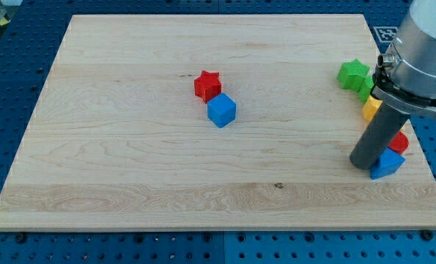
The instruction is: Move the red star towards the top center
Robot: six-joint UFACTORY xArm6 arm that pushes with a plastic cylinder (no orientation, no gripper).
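Red star [207, 85] flat, no long axis, touching blue cube [221, 110]

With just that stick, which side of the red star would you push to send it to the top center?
Its lower edge, probably. The red star has the blue cube touching its lower right, so my tip should come in from the lower left, pushing toward the view's top.

The red star [207, 84] lies near the tabletop's [130, 147] middle, slightly toward the view's top, with the blue cube [221, 110] touching it at lower right. Well apart, at the view's right edge, my tip [364, 164] sits just left of a blue block [388, 163], below the red block [400, 141], yellow block [371, 108] and green star [353, 73].
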